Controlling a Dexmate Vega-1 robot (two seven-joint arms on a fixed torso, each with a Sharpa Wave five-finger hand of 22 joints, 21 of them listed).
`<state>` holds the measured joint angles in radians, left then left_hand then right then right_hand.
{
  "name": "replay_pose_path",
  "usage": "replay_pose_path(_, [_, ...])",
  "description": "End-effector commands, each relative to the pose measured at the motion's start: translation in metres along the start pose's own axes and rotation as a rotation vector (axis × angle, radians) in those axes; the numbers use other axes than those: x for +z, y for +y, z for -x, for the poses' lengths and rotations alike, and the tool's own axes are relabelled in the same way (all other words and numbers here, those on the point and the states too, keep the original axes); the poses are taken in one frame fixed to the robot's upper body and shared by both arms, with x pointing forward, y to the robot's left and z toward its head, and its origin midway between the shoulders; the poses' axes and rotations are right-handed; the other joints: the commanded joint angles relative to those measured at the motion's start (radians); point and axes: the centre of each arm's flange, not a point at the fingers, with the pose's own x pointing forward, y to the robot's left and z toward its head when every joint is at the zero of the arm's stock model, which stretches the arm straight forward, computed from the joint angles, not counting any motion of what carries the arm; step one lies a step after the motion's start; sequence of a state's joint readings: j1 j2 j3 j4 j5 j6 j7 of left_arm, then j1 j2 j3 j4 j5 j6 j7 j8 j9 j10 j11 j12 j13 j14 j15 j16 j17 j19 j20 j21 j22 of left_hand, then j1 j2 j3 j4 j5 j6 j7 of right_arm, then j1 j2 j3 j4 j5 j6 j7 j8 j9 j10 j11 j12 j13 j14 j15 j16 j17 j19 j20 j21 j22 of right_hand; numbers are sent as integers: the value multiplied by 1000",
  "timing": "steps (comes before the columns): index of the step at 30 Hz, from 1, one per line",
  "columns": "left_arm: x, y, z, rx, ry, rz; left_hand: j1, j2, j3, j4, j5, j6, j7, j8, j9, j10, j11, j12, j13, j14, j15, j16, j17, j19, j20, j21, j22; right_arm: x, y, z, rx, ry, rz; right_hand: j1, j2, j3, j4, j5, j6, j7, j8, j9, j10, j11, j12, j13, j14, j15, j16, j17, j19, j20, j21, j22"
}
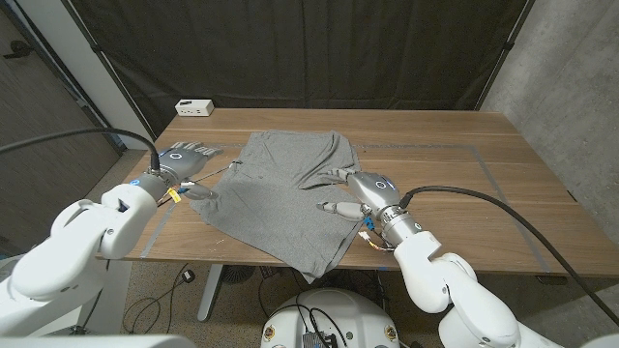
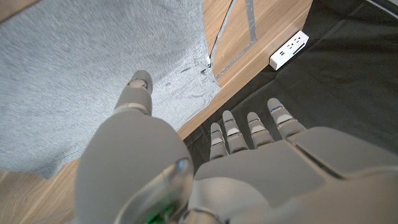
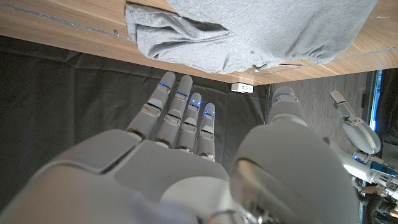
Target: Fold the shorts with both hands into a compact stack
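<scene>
The grey shorts (image 1: 276,198) lie spread out on the wooden table (image 1: 464,208), with one corner reaching past the front edge. My left hand (image 1: 184,159) hovers at their left edge, fingers straight and apart, holding nothing. In the left wrist view its thumb (image 2: 138,93) points over the grey cloth (image 2: 93,56) while the fingers (image 2: 249,130) reach beyond the table edge. My right hand (image 1: 366,188) is at the shorts' right side, fingers spread, thumb over the fabric. In the right wrist view its fingers (image 3: 180,115) stretch out empty near the bunched shorts (image 3: 249,31).
A white power strip (image 1: 194,106) sits at the table's back left corner. Grey tape lines (image 1: 484,164) mark the tabletop on the right. A black curtain hangs behind the table. A thin drawstring (image 1: 227,170) trails from the shorts toward my left hand.
</scene>
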<state>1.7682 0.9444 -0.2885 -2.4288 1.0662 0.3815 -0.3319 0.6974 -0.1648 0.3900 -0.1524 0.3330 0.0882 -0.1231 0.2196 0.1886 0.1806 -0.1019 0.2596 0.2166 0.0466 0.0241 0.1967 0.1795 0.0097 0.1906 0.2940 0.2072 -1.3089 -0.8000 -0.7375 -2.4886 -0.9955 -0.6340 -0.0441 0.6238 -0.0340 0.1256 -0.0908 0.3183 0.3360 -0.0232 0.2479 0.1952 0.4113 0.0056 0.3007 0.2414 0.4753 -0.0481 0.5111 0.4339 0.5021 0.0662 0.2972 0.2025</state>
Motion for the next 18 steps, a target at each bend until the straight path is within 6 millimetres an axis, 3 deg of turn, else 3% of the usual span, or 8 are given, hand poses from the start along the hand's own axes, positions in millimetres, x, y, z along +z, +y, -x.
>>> replay_pose_path(1, [-3, -12, 12, -72, 39, -36, 4, -15, -17, -1, 11, 17, -3, 11, 5, 9, 0, 10, 5, 13, 0, 7, 4, -11, 14, -7, 3, 14, 19, 8, 59, -25, -5, 1, 4, 0, 2, 7, 13, 2, 6, 3, 15, 5, 6, 3, 13, -79, 7, 3, 3, 4, 5, 4])
replay_pose_path(18, [-8, -33, 19, -165, 102, -187, 34, -5, -35, -7, 33, 2, -7, -1, 6, 10, -3, 8, 8, 21, -7, 7, 4, 8, 10, -3, 1, 33, 44, 20, 159, -25, 7, 23, 0, -5, -8, 16, 19, 2, -2, 3, 19, -2, 3, 5, 18, -85, 3, 3, -5, 0, 2, 4])
